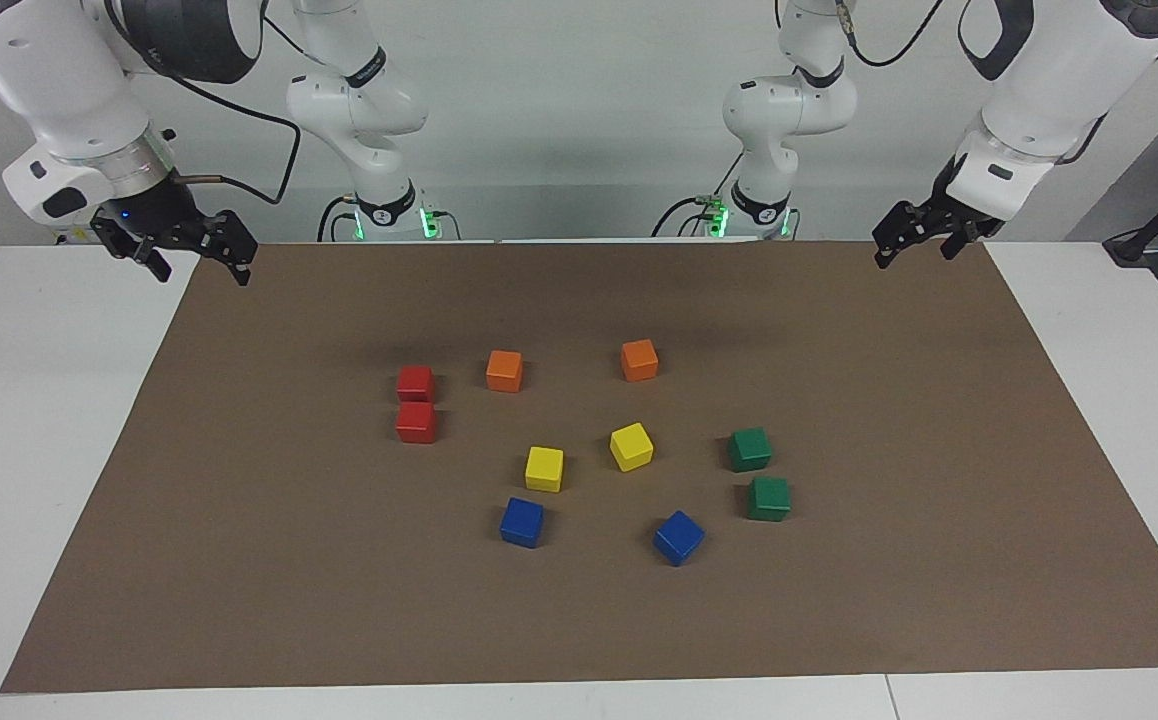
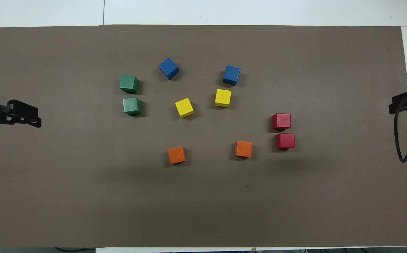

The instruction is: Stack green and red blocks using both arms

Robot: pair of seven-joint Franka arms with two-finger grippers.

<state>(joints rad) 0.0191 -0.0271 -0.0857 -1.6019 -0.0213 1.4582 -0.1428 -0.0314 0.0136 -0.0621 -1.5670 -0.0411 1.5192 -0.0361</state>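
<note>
Two dark green blocks (image 1: pixel 749 449) (image 1: pixel 769 498) sit side by side on the brown mat toward the left arm's end, also in the overhead view (image 2: pixel 132 106) (image 2: pixel 129 84). Two bright red blocks (image 1: pixel 416 383) (image 1: pixel 417 422) sit side by side toward the right arm's end, also in the overhead view (image 2: pixel 285 141) (image 2: pixel 281 121). All lie flat and unstacked. My left gripper (image 1: pixel 917 245) (image 2: pixel 31 117) hangs open and empty over the mat's edge at its own end. My right gripper (image 1: pixel 197 262) (image 2: pixel 398 103) hangs open and empty over the mat's edge at its end.
Two orange cubes (image 1: pixel 504 371) (image 1: pixel 639 360) lie nearest the robots. Two yellow cubes (image 1: pixel 544 468) (image 1: pixel 631 446) lie in the middle, between the red and green pairs. Two blue cubes (image 1: pixel 522 522) (image 1: pixel 678 537) lie farthest. White table (image 1: pixel 39 450) surrounds the mat.
</note>
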